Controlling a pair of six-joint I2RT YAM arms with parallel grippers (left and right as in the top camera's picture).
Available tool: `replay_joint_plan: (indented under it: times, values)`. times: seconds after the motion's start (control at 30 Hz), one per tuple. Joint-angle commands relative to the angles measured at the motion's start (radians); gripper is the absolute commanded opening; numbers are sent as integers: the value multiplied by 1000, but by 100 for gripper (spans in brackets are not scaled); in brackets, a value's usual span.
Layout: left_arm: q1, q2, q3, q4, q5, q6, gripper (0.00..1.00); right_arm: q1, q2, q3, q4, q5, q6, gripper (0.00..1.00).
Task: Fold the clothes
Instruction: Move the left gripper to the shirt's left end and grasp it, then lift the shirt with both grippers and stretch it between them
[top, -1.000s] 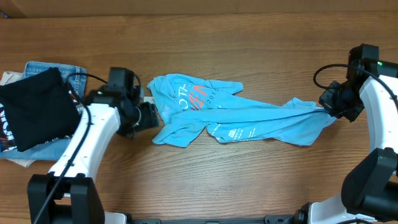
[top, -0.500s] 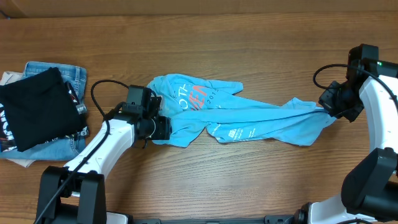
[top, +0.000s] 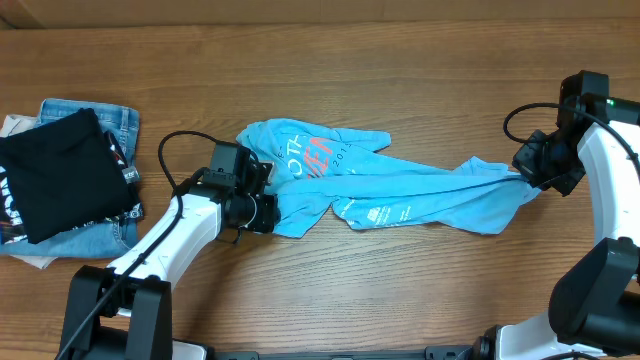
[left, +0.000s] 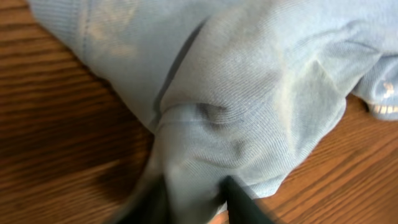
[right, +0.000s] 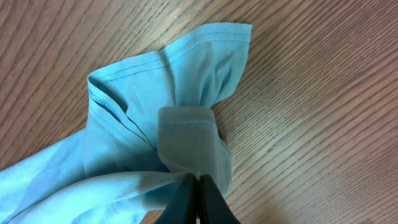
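The light blue T-shirt lies crumpled and stretched across the middle of the wooden table, with red and white lettering near its upper left. My left gripper is at the shirt's lower-left corner. In the left wrist view the shirt fills the frame and my left gripper's fingers stand apart with a fold of fabric between them. My right gripper is at the shirt's right end. In the right wrist view it is shut on a bunched piece of the shirt.
A black garment with white print lies on folded blue jeans at the table's left edge. Bare wood shows in front of and behind the shirt.
My left arm has swung right from beside the pile to the shirt's lower-left corner, and its fingers now straddle the fabric. The right arm and shirt have not moved.
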Motion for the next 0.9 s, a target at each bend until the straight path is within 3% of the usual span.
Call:
replay_joint_plan:
  times: [0.0, 0.23, 0.5, 0.63, 0.87]
  values:
    - [-6, 4, -9, 0, 19, 25, 6, 3, -10, -4, 4, 7, 2, 4]
    - [4, -24, 68, -69, 21, 14, 4, 3, -10, -2, 5, -1, -22, 4]
    - [138, -124, 570, -357, -203, 18, 4, 3, -72, 219, -45, -70, -65, 4]
    - [241, -129, 845, -378, -203, 17, 4, 5, -95, 390, -81, -134, -128, 4]
    - [283, -133, 1032, -476, -183, 14, 4, 5, -101, 542, -174, -143, -157, 4]
